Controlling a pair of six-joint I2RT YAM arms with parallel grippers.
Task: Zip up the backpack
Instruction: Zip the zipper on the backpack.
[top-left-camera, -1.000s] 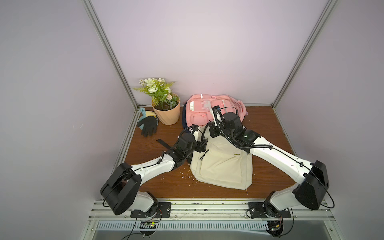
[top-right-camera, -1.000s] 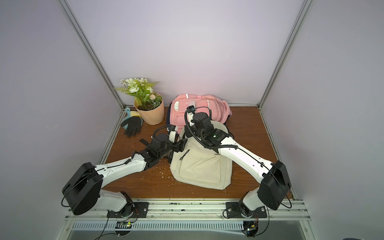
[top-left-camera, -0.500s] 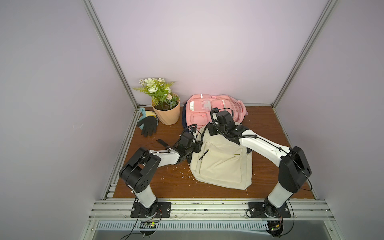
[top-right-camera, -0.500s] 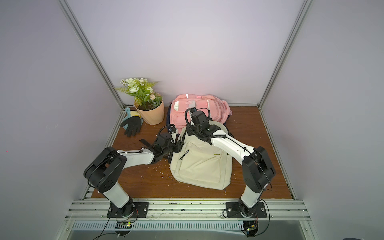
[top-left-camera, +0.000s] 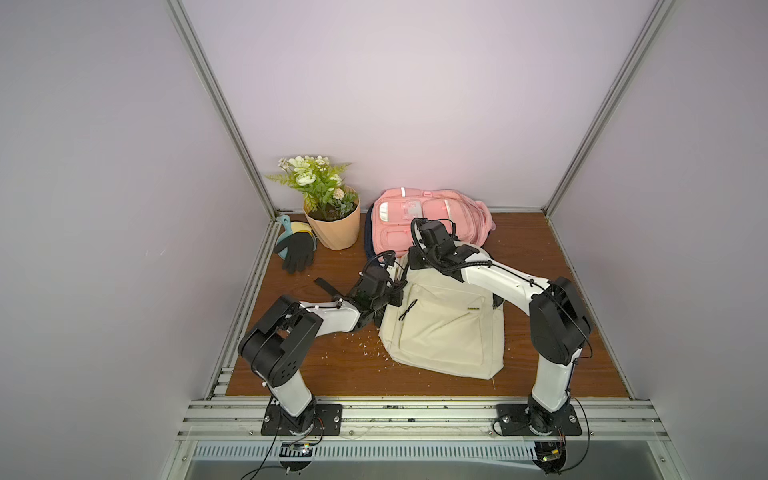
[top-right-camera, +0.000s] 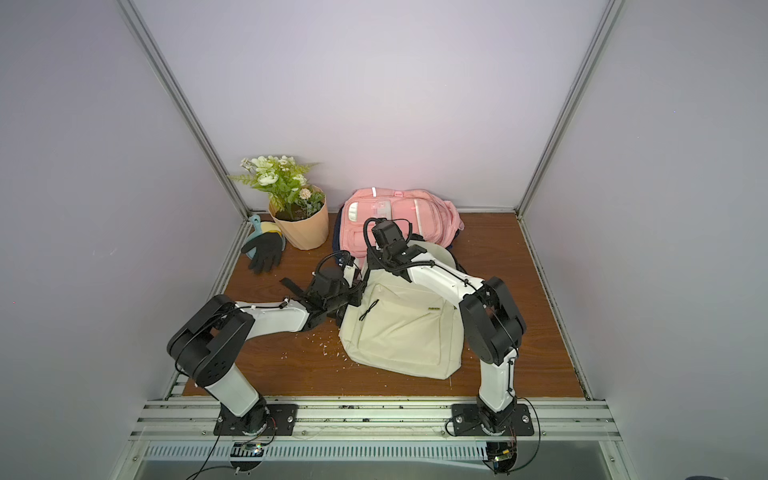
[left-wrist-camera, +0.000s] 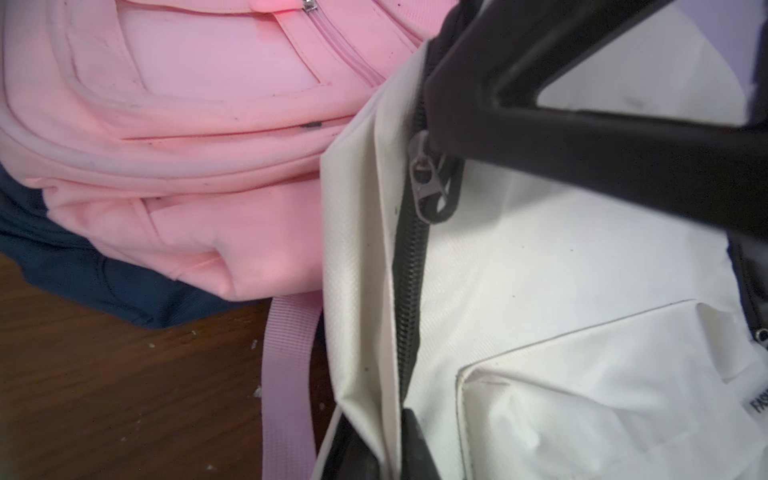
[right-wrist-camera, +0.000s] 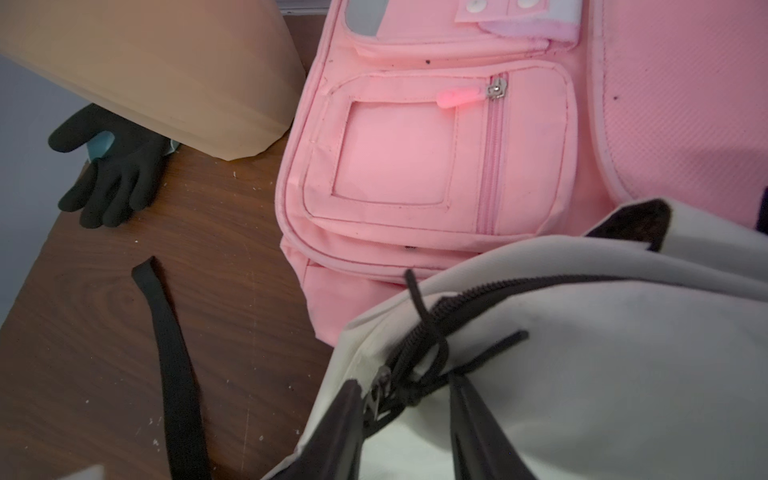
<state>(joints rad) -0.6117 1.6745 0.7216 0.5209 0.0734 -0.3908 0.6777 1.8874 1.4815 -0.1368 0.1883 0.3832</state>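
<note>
Cream backpack (top-left-camera: 449, 332) lies flat on the wooden table (top-left-camera: 332, 374) between the two arms, its top end pressed against the pink backpack (top-left-camera: 428, 220) at the back. A small tag (top-left-camera: 472, 308) sits on the front pocket, too tiny to read in both top views. The left wrist view catches that tag (left-wrist-camera: 757, 405) at the frame edge: "FAS", the rest cut off. No other writing shows.

That same view shows the left gripper (left-wrist-camera: 380, 436) pinched tight on a fold of cream fabric beside the zip, and the metal slider (left-wrist-camera: 424, 178) with meshed teeth running from it toward that pinch. A right finger's tip touches the slider.

The right wrist view shows the right gripper (right-wrist-camera: 405, 386) with fingers apart, the black pull cord (right-wrist-camera: 419, 316) lying loose between them, plus a black strap (right-wrist-camera: 174, 353) on the wood. Both wrist views show the pink bag's glowing zip tab (right-wrist-camera: 453, 99)
</note>
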